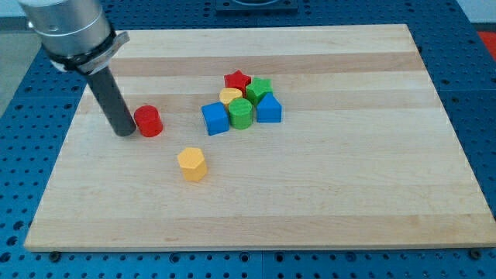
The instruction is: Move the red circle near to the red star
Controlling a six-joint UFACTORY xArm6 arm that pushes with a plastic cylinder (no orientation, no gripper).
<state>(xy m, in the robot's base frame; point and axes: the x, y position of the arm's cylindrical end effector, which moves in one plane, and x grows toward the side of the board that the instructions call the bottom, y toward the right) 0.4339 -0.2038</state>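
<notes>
my tip touching red circle (its left), red star apart

My desk is pale wood in lengthwise planks, with a smooth, matt finish and faint grain. The red circle, red star and yellow hexagon look like smooth painted pieces with a soft sheen. My rod is dark and matt down to my tip, beneath a grey metallic collar.

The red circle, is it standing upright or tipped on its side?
Upright. The red circle shows its flat round top face upward, resting on the board beside my tip.
</notes>
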